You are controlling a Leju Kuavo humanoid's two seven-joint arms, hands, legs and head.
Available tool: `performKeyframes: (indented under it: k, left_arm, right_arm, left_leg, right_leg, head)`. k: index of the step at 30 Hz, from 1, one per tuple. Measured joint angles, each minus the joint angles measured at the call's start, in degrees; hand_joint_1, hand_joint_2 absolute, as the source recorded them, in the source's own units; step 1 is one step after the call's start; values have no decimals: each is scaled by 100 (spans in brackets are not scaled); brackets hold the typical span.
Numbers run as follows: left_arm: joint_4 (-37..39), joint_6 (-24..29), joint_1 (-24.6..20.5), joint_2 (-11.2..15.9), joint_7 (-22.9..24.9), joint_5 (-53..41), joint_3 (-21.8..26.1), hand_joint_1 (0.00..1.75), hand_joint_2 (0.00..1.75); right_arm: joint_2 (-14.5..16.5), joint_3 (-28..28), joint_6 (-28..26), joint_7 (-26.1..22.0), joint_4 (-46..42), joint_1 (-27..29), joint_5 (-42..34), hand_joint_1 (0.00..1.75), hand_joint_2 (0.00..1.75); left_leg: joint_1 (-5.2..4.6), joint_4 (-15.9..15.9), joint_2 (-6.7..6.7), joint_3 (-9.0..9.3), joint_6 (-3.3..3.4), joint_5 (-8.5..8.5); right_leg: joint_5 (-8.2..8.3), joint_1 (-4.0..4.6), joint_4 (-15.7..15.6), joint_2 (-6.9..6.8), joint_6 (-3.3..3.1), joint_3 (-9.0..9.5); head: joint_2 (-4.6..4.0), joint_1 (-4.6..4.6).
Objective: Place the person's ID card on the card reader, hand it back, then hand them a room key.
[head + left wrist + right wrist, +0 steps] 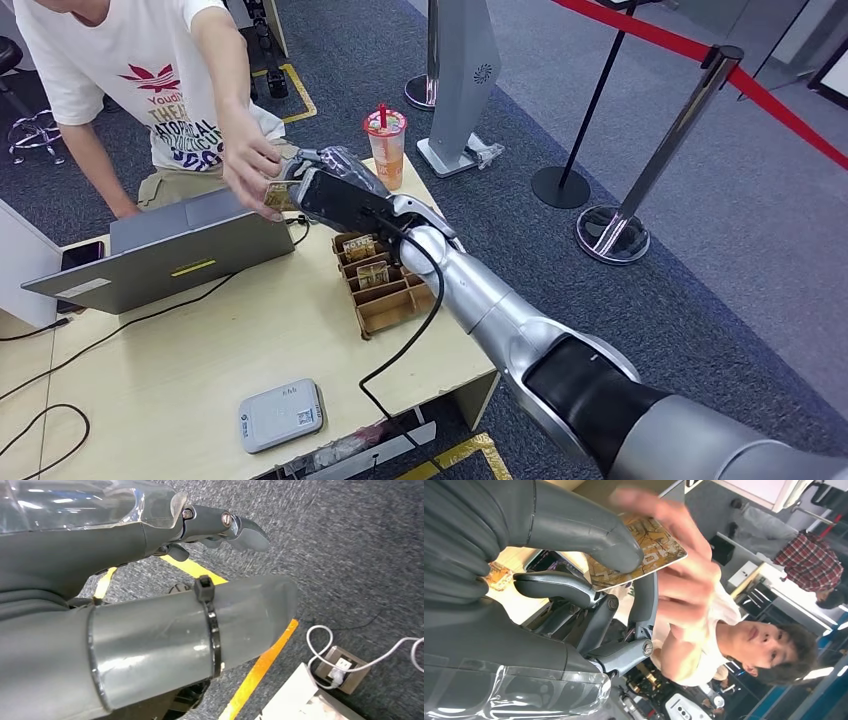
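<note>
Your right hand [318, 185] is extended over the desk [250, 345], thumb and fingers clamped on a patterned card [644, 550], likely the room key. The person's hand [250, 165] touches its far edge; handover looks final, release pending. Card reader [281, 414] sits well behind. Left hand [220, 527] hangs open, empty.

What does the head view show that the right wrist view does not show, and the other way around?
Head view alone: the grey card reader, the cardboard card holder and the drink cup.

Right wrist view alone: the printed face of the card, pinched between the thumb and the fingers, and a second person in a plaid shirt.

Both: the right hand holding the card, and the person's hand touching it.
</note>
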Motion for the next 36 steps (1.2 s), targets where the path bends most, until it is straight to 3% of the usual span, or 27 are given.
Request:
performKeyframes:
  k: [7,9,10,13,14,27,36]
  left_arm:
    - [349,-28,-128,34,-187,60,-5,0,0]
    - [429,-25,-160,41,-227,74,-6,0,0]
    - [468,-22,-174,43,-241,89,-6,0,0]
    - [568,-14,-215,52,-270,146,-6,0,0]
    - [599,-12,-230,56,-280,166,-6,0,0]
    - [1183,-20,-582,149,-505,556,-22,0,0]
    - [1315,35,-633,159,-555,708,-71,0,0]
  right_arm:
    - [151,28,-46,-68,446,-203,16,174,175]
    - [197,36,-50,-80,578,-263,17,164,175]
    - [219,40,-52,-87,645,-294,18,133,175]
    - [263,47,-62,-118,823,-367,19,15,175]
    - [270,50,-69,-130,869,-379,18,2,175]
    - [287,105,-327,-156,1051,-370,273,0,175]
    - [261,129,-711,-152,676,-359,542,0,175]
  left_leg:
    - [0,0,0,1,0,0]
    - [0,0,0,1,-1,1]
    - [0,0,0,1,-1,1]
    - [0,0,0,1,-1,1]
    - [0,0,0,1,-1,1]
    - [0,1,0,1,-1,1]
    - [0,1,0,1,-1,1]
  right_leg:
    - [0,0,0,0,-1,0]
    - [0,0,0,0,-1,0]
    - [0,0,0,0,-1,0]
    - [0,0,0,0,-1,0]
    - [0,0,0,0,-1,0]
    - [1,0,0,1,-1,0]
    - [1,0,0,2,-1,-4]
  head:
    - [0,-1]
    - [0,-1]
    - [0,-1]
    - [0,-1]
    - [0,0]
    - [0,1]
    - [0,1]
